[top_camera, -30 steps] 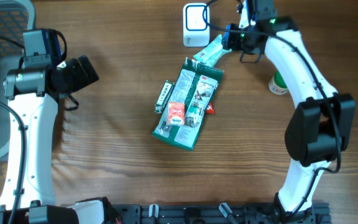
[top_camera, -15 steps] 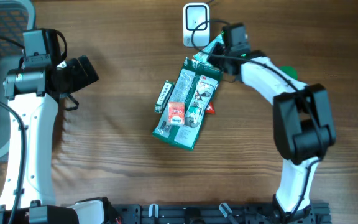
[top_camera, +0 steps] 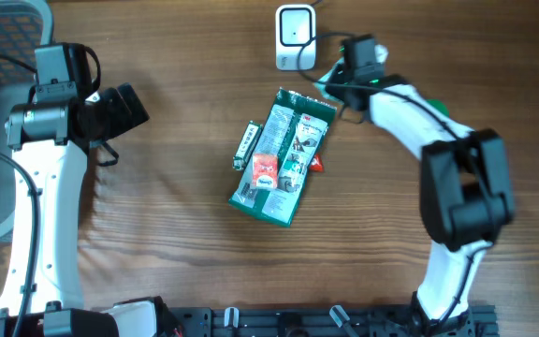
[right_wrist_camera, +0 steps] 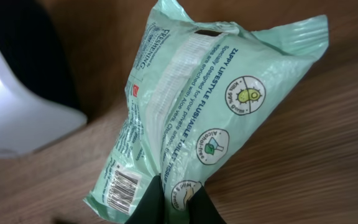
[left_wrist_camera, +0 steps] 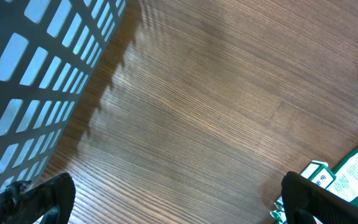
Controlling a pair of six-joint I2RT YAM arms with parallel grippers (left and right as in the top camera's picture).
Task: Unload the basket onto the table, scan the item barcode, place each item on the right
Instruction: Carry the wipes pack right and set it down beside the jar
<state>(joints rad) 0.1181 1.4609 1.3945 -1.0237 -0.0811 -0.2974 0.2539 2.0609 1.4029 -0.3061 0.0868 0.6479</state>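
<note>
Jaws on the right arm [top_camera: 410,103] are pinched nearly shut on a fold of film at the lower edge of a pale green pack [right_wrist_camera: 210,112] of wipes, and the grip takes only that thin edge, not the body. The pack sits just beside the white scanner [right_wrist_camera: 17,112] at the far middle of the tabletop [top_camera: 157,262]; from overhead it is mostly hidden under the wrist. Whether its lower end touches the wood cannot be told. In the right wrist view its long axis runs from lower left to upper right, with the notched sealed end uppermost and the printed face towards the camera. The barcode [right_wrist_camera: 122,186] is at the lower left corner, on the edge nearest the scanner. The likely trouble is the hold: soft film may slide out of so small a pinch, or the pack may swing and sag when moved. The code also seems to face the wrist and not the scanner window, so it may fail to read unless turned, and creased film could spoil it. Close as it is, the pack could knock the scanner. Well apart, the left arm [top_camera: 40,168] hangs by a basket [left_wrist_camera: 30,74], its fingertips [left_wrist_camera: 42,199] spread wide on nothing.
</note>
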